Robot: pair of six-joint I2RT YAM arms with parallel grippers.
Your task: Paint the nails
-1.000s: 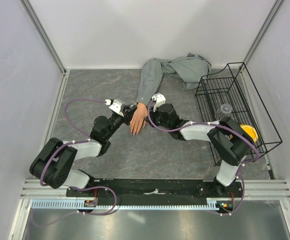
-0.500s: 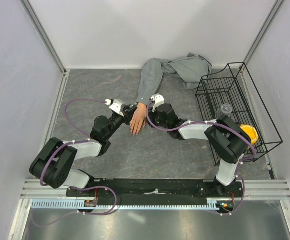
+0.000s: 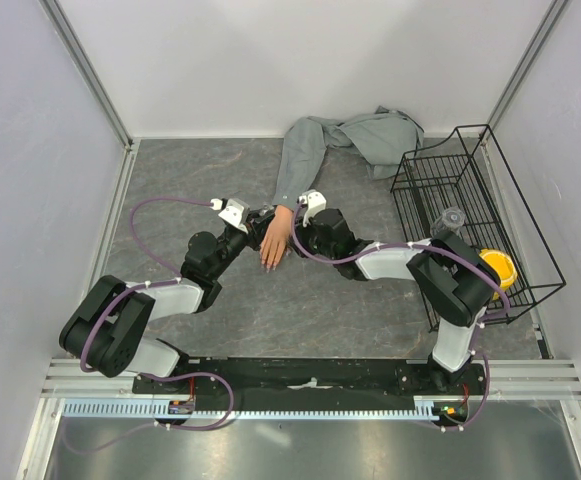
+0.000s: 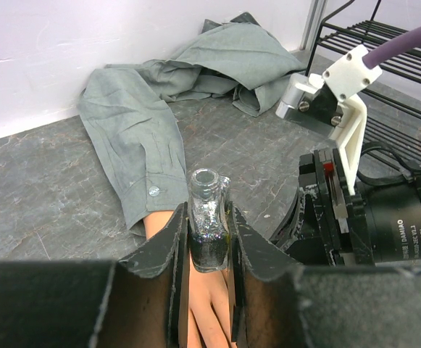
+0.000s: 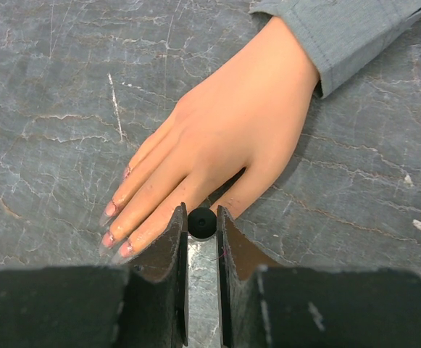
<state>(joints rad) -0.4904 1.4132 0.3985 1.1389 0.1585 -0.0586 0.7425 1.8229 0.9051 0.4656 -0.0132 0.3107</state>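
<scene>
- L claw [image 4: 209,243] pinches small glass bottle [image 4: 209,190], bottom centre of left wrist view.
- R claw [image 5: 202,226] pinches black cap [image 5: 202,221], bottom centre of right wrist view, just beside fingers.
- Nails [image 5: 110,237]: pink tips of fake hand [image 5: 224,138], lower left of that view, on grey table [image 5: 43,80].

Hand [image 5: 224,145] on bench [image 3: 320,310] between left pincer [image 3: 257,225], gripping bottle [image 4: 209,210], and right pincer [image 5: 202,239], gripping cap [image 5: 202,222]; shirt [image 3: 365,135] behind, rack [image 3: 404,163] rightward.

barely any readable print
white lettering runs in two lines on the black motor housing [image 4: 402,217] in the left wrist view, with "DAMIAO" and "V1.1" readable; no other text, label or number shows.
</scene>
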